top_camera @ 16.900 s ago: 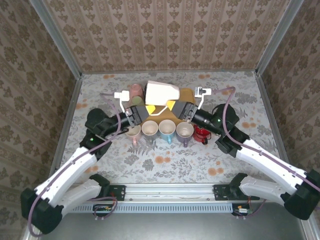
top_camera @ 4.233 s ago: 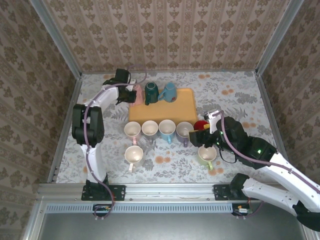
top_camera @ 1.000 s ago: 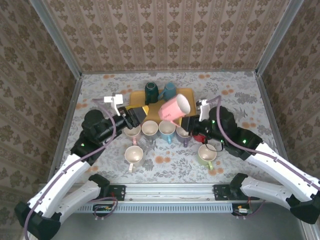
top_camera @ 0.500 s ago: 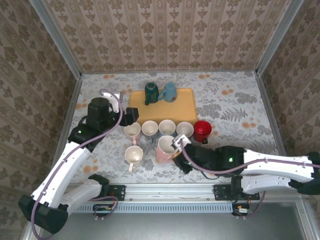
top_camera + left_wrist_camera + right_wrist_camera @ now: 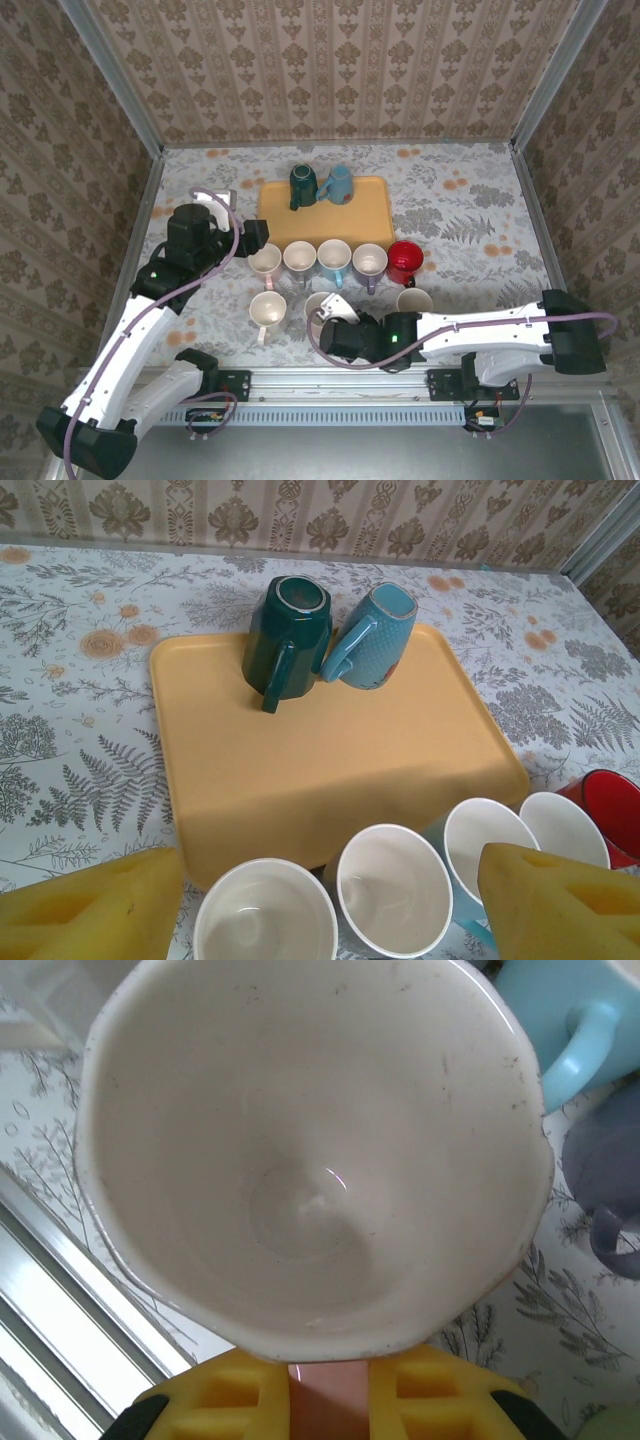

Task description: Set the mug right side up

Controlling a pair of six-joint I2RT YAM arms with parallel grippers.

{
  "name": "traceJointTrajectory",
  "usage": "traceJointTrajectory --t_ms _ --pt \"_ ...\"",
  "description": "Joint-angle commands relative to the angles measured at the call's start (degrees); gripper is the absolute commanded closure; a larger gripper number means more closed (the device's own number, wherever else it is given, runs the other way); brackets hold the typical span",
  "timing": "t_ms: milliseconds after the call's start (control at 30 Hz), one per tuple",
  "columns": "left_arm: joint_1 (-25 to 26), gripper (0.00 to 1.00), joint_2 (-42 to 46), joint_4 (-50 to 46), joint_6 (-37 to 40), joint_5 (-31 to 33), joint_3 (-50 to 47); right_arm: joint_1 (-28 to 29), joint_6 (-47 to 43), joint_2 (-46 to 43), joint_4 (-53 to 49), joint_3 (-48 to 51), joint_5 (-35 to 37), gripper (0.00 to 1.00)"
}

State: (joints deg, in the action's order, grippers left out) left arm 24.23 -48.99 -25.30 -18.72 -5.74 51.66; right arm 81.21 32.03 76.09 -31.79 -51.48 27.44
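Mug (image 5: 310, 1160) upright, held in right gripper (image 5: 328, 1390).

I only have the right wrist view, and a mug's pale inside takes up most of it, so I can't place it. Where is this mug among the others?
Observer: Top camera: the pink mug is mouth-up in the near row, between a cream mug and a pale green mug.
Operator: Any mugs upside down?
Observer: Two, on the yellow plastic tray: a dark green mug and a light blue mug.
Operator: And the left gripper?
Observer: The left gripper is open, holding nothing, by the far row's left end.
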Motion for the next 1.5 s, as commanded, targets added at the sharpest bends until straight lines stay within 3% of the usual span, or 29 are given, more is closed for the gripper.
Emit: traceJointTrajectory --t_ms 0,433,767,1067,1367,1467 --pt "-0.1 0.22 0.5 1.2 0.9 -0.2 -0.3 -0.7 -0.9 0.1 8.4 0.4 2.1 1.00" --pt "0.3 0.21 0.7 1.2 0.9 -0.4 -0.5 -1.2 -1.9 8.0 12.5 -0.5 -1.3 1.00" --pt "0.2 0.21 0.4 1.2 1.1 -0.5 -0.5 -1.2 -1.5 9.5 13.3 -0.1 -0.6 0.71" --pt "0.4 0.21 -0.1 1.3 1.2 -0.3 -0.6 -1.2 -2.0 9.7 14.0 -0.2 0.2 0.61" --pt "0.3 0.21 -0.8 1.4 1.5 -0.4 -0.7 -1.6 -2.4 10.4 15.3 0.1 1.3 0.59" --pt "0.2 0.21 -1.3 1.3 2.0 0.2 -0.6 -1.6 -1.9 9.5 14.3 0.3 2.1 0.52"
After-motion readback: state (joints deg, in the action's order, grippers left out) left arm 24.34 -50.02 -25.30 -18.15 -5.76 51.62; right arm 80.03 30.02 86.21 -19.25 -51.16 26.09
